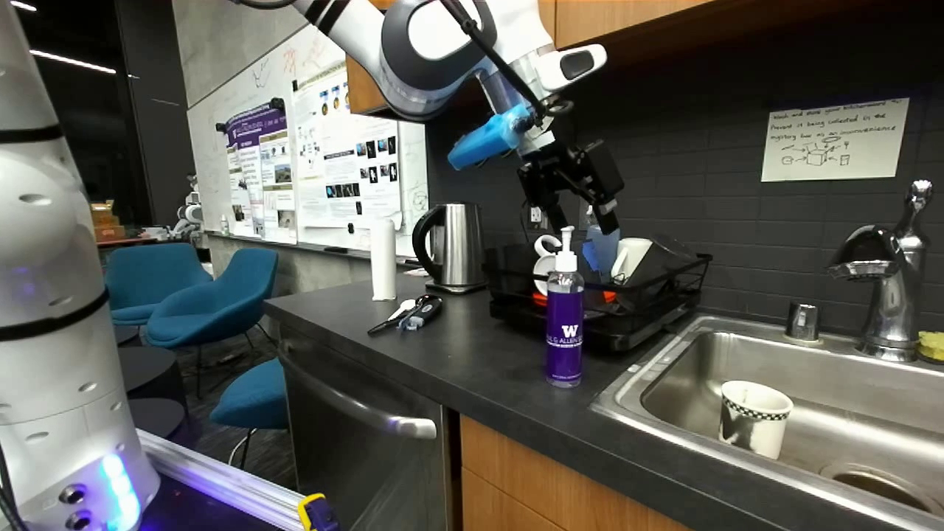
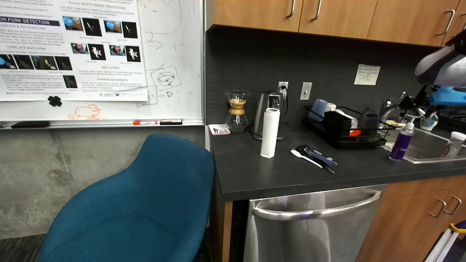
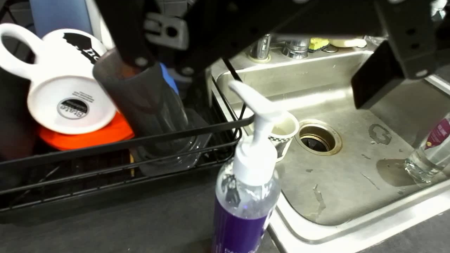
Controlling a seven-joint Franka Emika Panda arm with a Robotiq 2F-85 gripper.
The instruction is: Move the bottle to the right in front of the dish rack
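Bottle (image 1: 565, 332): glossy plastic. Dish rack (image 1: 623, 335): smooth wire. Kettle (image 1: 463, 247): shiny metal. Sink (image 3: 351, 200): satin metal. Bench (image 1: 472, 346): smooth, matt. Chair (image 2: 160, 189): matt cloth. Cabinets (image 2: 338, 16): grained wood.

Purple bottle (image 3: 248, 193) upright beside sink (image 3: 348, 189), near dish rack (image 3: 225, 125); tool (image 3: 288, 86) spread wide.

A white robot arm (image 1: 442, 46) slants down in front of me, wrist (image 1: 549, 74) tilted, its black gripper (image 1: 582, 219) pointing downward with both fingers (image 1: 606, 216) spread; blue-white light (image 1: 118, 490) glows on the base (image 1: 55, 424).
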